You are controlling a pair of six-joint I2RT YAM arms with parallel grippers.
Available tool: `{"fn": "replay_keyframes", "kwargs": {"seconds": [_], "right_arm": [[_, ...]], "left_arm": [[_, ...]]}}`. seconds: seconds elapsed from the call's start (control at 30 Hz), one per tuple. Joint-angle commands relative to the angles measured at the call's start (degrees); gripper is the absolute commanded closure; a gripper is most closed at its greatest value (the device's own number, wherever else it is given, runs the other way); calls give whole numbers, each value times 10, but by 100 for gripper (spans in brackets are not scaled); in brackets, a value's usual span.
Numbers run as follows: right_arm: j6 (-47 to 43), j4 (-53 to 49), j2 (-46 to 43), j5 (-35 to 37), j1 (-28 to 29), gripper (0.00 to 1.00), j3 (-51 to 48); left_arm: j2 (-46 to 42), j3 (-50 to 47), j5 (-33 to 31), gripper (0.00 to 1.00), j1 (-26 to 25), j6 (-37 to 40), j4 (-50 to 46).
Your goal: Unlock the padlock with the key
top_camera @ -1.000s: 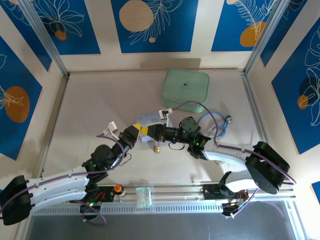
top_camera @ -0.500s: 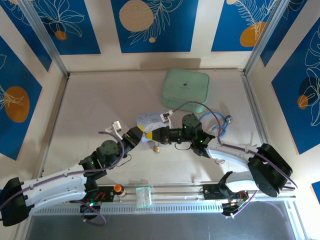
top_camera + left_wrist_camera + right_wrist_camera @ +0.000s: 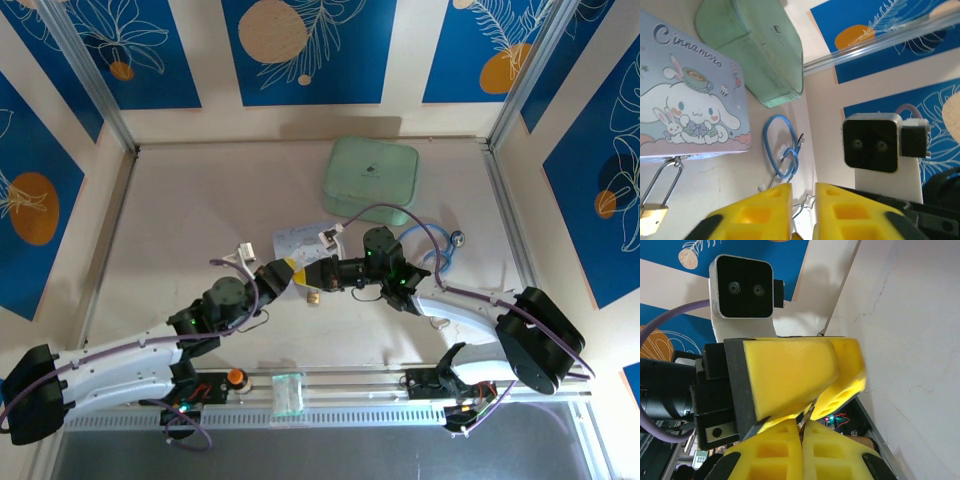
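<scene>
The silvery key (image 3: 807,416) is pinched edge-on in my right gripper (image 3: 802,432), which is shut on it. My left gripper's yellow fingers (image 3: 790,375) close over the key's other end from the side. From above, the left gripper (image 3: 293,268) and right gripper (image 3: 318,273) meet tip to tip over the table's middle. The brass padlock (image 3: 312,297) lies on the table just in front of them. In the left wrist view the padlock (image 3: 651,218) rests at the bottom left, below the tin, and a narrow slit stays between the left gripper (image 3: 803,187) tips.
A pastel cartoon tin (image 3: 298,238) lies right behind the grippers. A mint-green case (image 3: 372,172) sits at the back. A blue stethoscope lies to the right, beside the right arm. The metal rail (image 3: 300,385) runs along the near edge.
My left gripper has moved right to meet the right gripper and is closing around the key. The right gripper has shifted slightly and stayed shut.
</scene>
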Motion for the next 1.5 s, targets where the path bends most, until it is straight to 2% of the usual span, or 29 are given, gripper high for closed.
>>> {"fn": "replay_keyframes", "kwargs": {"seconds": [0.0, 0.1, 0.3, 0.33, 0.4, 0.47, 0.57, 0.63, 0.73, 0.93, 1.07, 1.2, 1.47], "right_arm": [[-6, 15, -15, -8, -4, 100, -6], [0, 21, -16, -4, -11, 100, -11], [4, 25, -17, -8, -16, 100, -6], [3, 16, -19, -10, -17, 97, -2], [4, 7, -28, 5, -18, 68, -7], [16, 16, -38, 28, -18, 49, -19], [67, 64, -45, 80, -11, 41, -48], [93, 92, -46, 122, 4, 42, -58], [128, 81, -46, 188, 32, 44, -55], [169, 123, -31, 250, 62, 52, -49], [182, 138, -20, 256, 64, 56, -42], [189, 137, 4, 251, 66, 55, -38], [211, 242, 56, 243, 71, 58, -42]], "left_arm": [[-1, 15, 24, 88, 3, -5, 14], [-4, 15, 27, 100, 3, -11, 16], [-1, 20, 39, 100, 3, -13, 15], [0, 21, 38, 100, 3, -16, 13], [0, 22, 33, 100, 3, -19, 9], [-3, 23, 16, 100, 3, -24, 0], [-10, 27, -25, 100, 3, -35, -23], [-9, 25, -49, 100, 3, -43, -11], [-1, 17, -79, 100, 2, -54, 31], [5, 25, -110, 100, 2, -45, 47], [7, 22, -111, 100, 2, -44, 58], [4, 25, -109, 100, 2, -42, 55], [5, 24, -109, 100, 2, -40, 65]]}}
